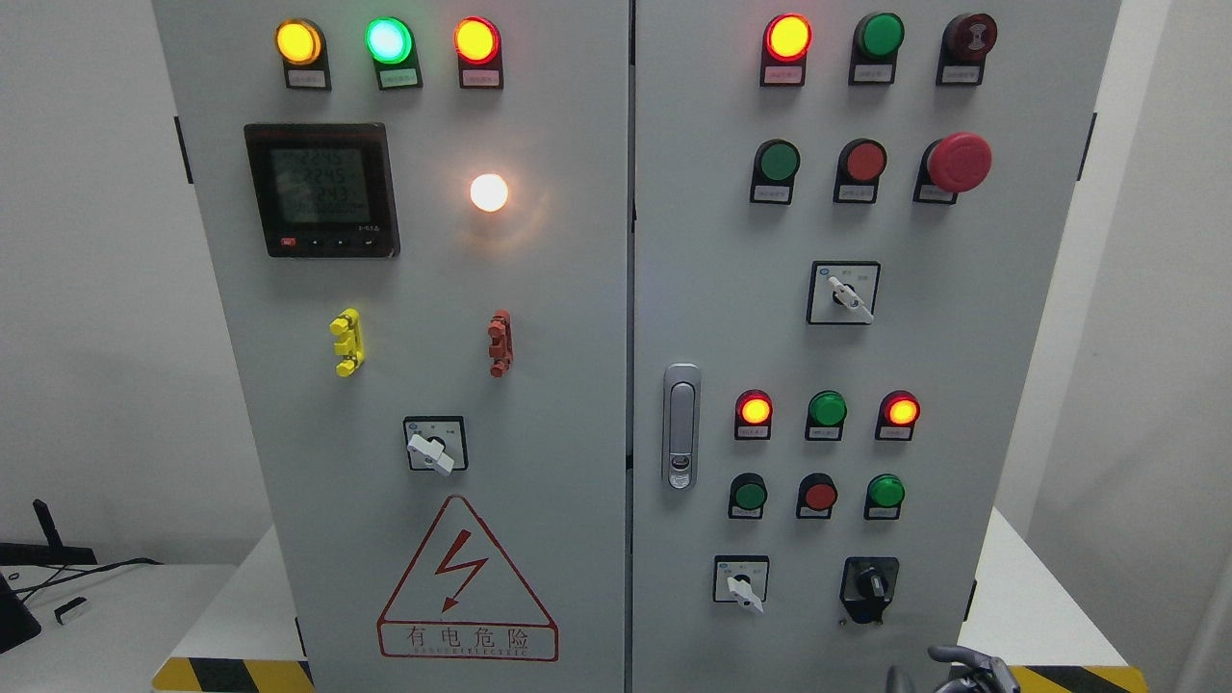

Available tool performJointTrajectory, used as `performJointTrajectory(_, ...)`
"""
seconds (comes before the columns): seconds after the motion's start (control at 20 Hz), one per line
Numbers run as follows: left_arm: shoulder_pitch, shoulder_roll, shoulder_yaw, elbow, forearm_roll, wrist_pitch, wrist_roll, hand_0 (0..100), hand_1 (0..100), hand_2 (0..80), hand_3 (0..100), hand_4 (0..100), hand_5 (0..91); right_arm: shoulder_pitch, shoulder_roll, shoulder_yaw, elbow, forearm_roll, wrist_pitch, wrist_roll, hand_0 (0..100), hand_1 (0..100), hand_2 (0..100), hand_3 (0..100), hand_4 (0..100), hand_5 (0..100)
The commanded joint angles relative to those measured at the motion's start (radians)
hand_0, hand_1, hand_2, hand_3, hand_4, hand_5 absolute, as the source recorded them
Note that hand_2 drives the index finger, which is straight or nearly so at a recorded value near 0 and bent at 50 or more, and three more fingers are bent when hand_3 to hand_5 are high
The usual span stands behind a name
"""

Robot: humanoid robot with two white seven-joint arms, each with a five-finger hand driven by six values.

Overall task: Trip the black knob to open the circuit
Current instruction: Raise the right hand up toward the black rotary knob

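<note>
One hand (967,666) peeks in at your bottom edge — just below the black knob (870,585), staged for the reach — whether its fingers are spread or curled, you can't tell.

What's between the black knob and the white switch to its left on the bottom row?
Nothing: in the head view, only bare grey panel lies between the black knob and the white switch.
</note>
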Motion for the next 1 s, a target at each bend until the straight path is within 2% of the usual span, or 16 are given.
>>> performJointTrajectory(0.0,0.000,0.001,0.000,0.000,-0.031,0.001,0.000,12,39,0.0,0,0,0.0,-0.026,0.013,0.034,0.065,0.000,0.008,-0.005,23,70,45,79,84,97)
performJointTrajectory(0.95,0.000,0.001,0.000,0.001,-0.031,0.001,0.000,12,39,0.0,0,0,0.0,-0.106,0.011,0.021,0.125,0.001,0.037,-0.011,22,69,45,79,84,97)
